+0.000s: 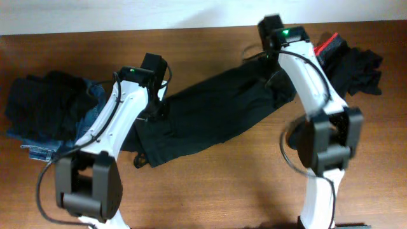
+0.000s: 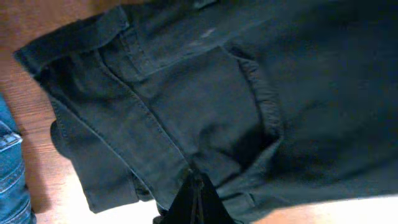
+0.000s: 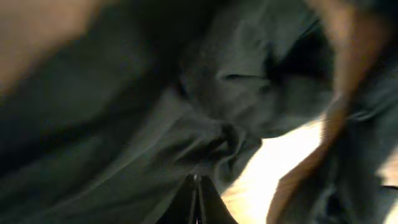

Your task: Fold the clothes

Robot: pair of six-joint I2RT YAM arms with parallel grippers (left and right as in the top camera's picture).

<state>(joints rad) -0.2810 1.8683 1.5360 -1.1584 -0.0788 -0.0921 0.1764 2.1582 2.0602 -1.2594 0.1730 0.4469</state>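
**Both grippers closed and empty above the black trousers**

The right wrist view is blurred, and only dark folds beneath the fingertips can be read. In the overhead view the left arm covers part of the waist end.

The black trousers lie diagonally across the middle of the table.

- Left gripper: jaws together, empty, above the fabric.
- Right gripper: jaws together, empty, above the far end of the trousers.

A heap of black clothes and blue denim jeans lies at the left. A red-edged garment lies at the right.
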